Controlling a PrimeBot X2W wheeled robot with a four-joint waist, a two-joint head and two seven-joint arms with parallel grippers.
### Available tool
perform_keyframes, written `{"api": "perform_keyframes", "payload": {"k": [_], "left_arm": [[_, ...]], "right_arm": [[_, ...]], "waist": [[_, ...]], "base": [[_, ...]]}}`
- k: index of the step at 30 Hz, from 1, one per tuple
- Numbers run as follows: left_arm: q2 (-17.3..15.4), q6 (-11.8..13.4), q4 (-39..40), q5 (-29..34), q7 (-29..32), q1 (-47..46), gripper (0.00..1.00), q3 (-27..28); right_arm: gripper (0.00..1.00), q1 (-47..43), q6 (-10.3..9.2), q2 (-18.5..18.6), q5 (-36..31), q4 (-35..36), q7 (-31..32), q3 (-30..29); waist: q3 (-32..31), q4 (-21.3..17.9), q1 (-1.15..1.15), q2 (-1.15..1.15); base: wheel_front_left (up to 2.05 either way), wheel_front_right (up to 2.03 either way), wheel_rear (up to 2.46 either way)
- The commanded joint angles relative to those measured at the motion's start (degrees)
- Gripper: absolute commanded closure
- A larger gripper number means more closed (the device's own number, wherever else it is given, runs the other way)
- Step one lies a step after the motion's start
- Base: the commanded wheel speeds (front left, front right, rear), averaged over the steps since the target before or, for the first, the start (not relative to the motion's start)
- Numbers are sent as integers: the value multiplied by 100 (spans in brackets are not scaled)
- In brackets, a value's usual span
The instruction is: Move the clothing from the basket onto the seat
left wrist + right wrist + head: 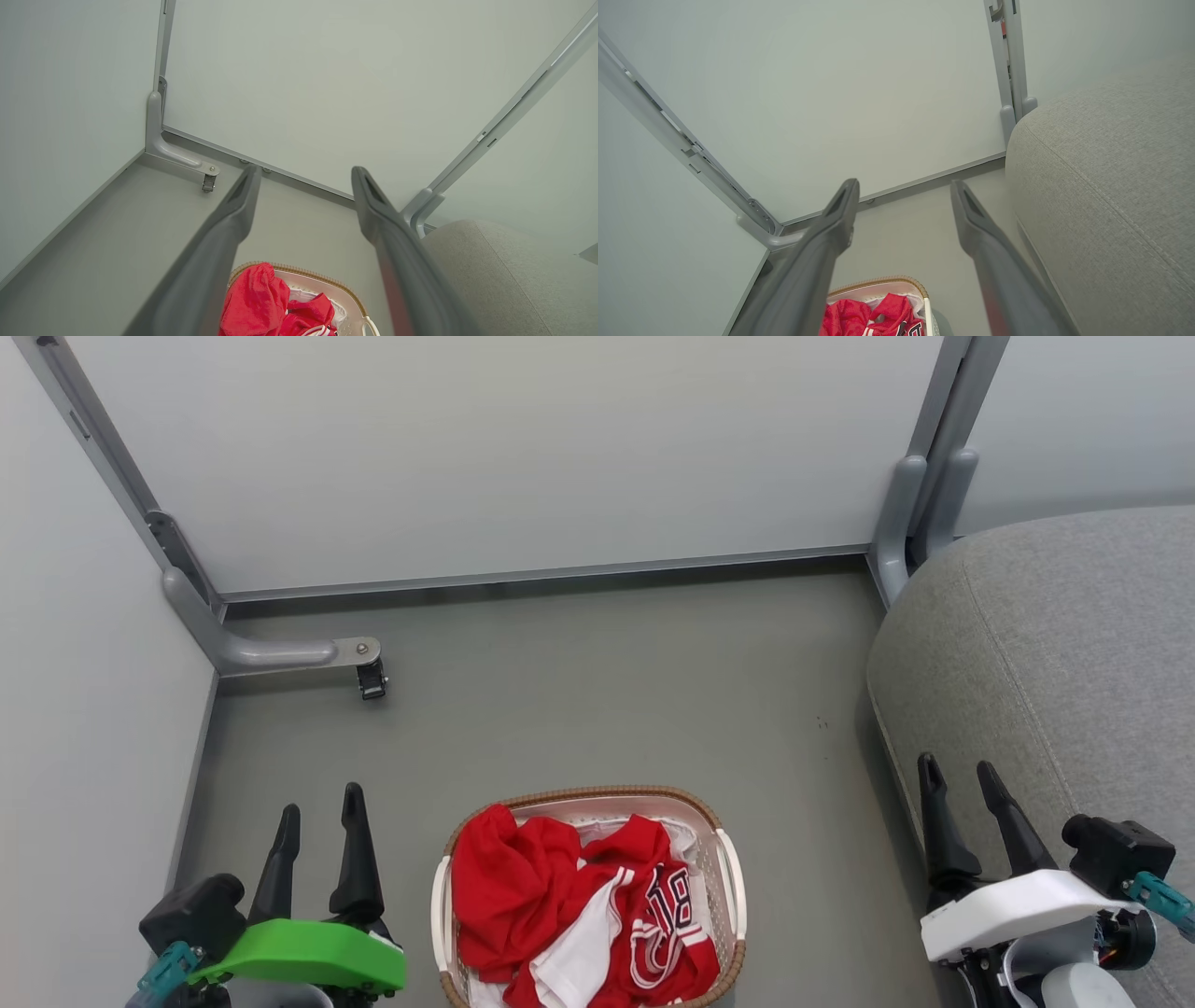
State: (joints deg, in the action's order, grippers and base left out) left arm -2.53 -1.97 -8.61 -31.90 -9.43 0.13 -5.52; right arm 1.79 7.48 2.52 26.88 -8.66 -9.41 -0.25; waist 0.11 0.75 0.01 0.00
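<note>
The left gripper (321,800) and the right gripper (956,765) both stand spread wide with nothing between their fingers, one on each side of the basket (597,794), which sits on the floor (607,691) near the robot, about midway between them. The clothing is all in the basket: a plain red piece (509,887) heaped at the left and far side, rising above the rim, and a jersey (667,919) crumpled at the right, with white fabric (579,957) showing between and under them. It looks light, limp and rather slick, so it will likely drape, trail, and may catch on the rim or drag its neighbour along. The high bunched fold of the red piece seems the best hold, pinched deep so the cloth does not slide out. The seat (1055,644) lies to the right, its rounded edge by the right gripper and standing higher than the basket, with a strip of bare floor between the two; a load would need lifting clear of both rim and edge. Far of the basket the floor is open. The wall (84,709) is close on the left gripper's left, and a panel foot (372,679) sits far left, well apart from the basket.
</note>
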Motion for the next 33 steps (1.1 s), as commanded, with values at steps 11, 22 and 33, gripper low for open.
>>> {"api": "perform_keyframes", "payload": {"k": [11, 22, 33], "left_arm": [[-43, 42, -123, 629, -196, 53, 0, -120], [-45, 62, -292, 1084, -322, 69, 0, -212], [-48, 128, -423, 1470, -442, 93, 0, -312]], "right_arm": [[0, -5, 2, 39, -749, -50, -191, 42], [0, -10, 2, 44, -1308, -102, -327, 98], [0, -9, 2, 48, -1834, -171, -445, 162]], "waist": [[10, 14, -1, 0], [16, 32, -1, 0], [17, 68, -1, 0]], "base": [[0, 0, 0], [0, 0, 0], [0, 0, 0]]}}
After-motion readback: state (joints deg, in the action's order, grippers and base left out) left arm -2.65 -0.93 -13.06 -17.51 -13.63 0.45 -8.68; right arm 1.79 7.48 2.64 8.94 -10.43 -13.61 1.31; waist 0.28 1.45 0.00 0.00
